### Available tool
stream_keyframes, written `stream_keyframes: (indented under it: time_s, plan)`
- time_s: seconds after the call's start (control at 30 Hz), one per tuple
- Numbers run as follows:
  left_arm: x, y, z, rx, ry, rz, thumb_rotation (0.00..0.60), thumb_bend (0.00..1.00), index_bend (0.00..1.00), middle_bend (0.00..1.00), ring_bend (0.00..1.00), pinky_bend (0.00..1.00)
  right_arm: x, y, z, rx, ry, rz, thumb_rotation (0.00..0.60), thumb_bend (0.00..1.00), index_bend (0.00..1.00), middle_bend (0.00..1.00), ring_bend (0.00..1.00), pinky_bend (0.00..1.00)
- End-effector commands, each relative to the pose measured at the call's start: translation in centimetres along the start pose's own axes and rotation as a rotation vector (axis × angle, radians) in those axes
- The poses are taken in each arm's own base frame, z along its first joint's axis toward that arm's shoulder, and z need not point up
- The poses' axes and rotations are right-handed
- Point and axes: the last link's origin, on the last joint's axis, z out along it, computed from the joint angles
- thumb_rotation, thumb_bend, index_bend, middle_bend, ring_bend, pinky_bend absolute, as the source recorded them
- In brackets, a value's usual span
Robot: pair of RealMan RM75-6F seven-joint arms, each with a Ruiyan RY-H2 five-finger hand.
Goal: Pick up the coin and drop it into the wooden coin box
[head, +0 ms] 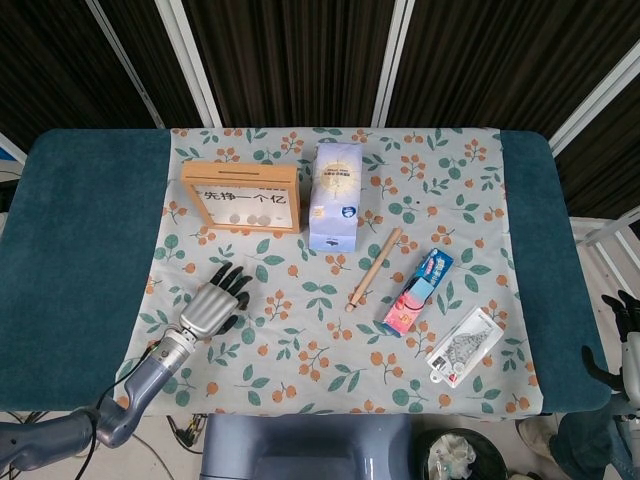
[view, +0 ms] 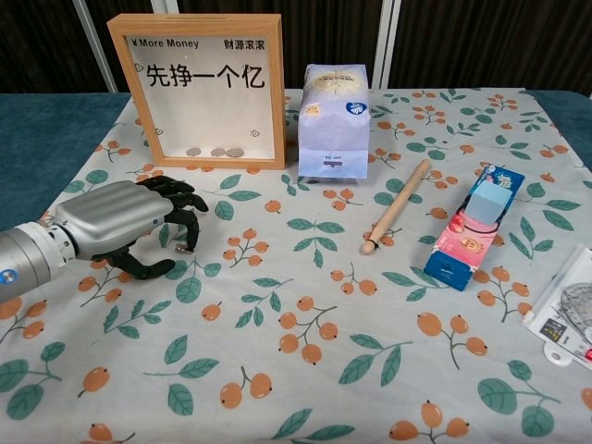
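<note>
In the chest view, the left hand point(view: 111, 225) hangs low over the flowered cloth point(view: 305, 388) of the bench point(view: 46, 129), at about 7 o'clock from the wooden coin box point(view: 205, 91). Its fingers point(view: 176, 198) are curled down, with the thumb under them. A small brownish thing at the tips, just on the cloth, is probably the coin point(view: 186, 247). I cannot tell whether the fingers already pinch it or only touch it.

As I judge it, the task is at its first step. The coin is not lifted, and the carrying to the box and the dropping are both left. Three other coins point(view: 215, 152) lie at the bottom of the box, behind its window.

The coin is round, so it has no long axis, and it is too small to see if it lies flat. The box stands upright with its window facing 6 o'clock, toward the robot. Its long axis runs from 9 to 3 o'clock, so the slot on top should run the same way.

In the head view, the left hand sits at 7 o'clock from the box, a little apart from it, and it covers the coin. I cannot make out the slot clearly on the top edge of the box. The right hand point(head: 622, 338) shows only at the 4 o'clock border of the picture, off the bench. Its fingers are apart and hold nothing that I can see.
</note>
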Motion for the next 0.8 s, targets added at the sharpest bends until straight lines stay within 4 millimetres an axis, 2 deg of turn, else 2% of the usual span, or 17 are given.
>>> stream_keyframes:
  time_s: [0.03,0.2,0.37,0.47,0.7,0.8]
  plan:
    - [-0.01,0.0,-0.01,0.002,-0.004,-0.003,0.6,0.36,0.41,0.13,0.0,0.0,-0.02,0.01,0.0,-0.001,-0.001,0.0,0.6,0.44,0.15,0.07,0.01,0.0]
    - [-0.05,0.15,-0.15,-0.001,-0.007,-0.021,0.6,0.36,0.45,0.14,0.0,0.0,0.0,-0.01,0.0,-0.003,-0.002,0.004,0.6,0.44,0.15,0.07,0.01,0.0]
    - [-0.08,0.15,-0.19,-0.004,-0.001,-0.031,0.6,0.36,0.59,0.16,0.0,0.0,0.0,0.01,0.0,-0.005,-0.002,0.006,0.6,0.44,0.15,0.07,0.01,0.0]
    - [-0.2,0.03,-0.16,0.001,-0.003,-0.026,0.6,0.36,0.64,0.16,0.0,0.0,0.01,0.02,0.01,-0.008,-0.004,0.008,0.6,0.44,0.15,0.07,0.01,0.0]
    - [-0.39,-0.15,-0.18,0.013,-0.01,-0.02,0.6,0.37,0.66,0.16,0.0,0.0,-0.04,0.01,0.0,-0.009,-0.007,0.009,0.6,0.44,0.15,0.07,0.01,0.0]
    - [-0.24,-0.2,-0.17,0.018,-0.001,-0.028,0.6,0.4,0.66,0.16,0.0,0.0,-0.05,0.01,0.0,-0.009,-0.007,0.01,0.6,0.44,0.15,0.07,0.01,0.0]
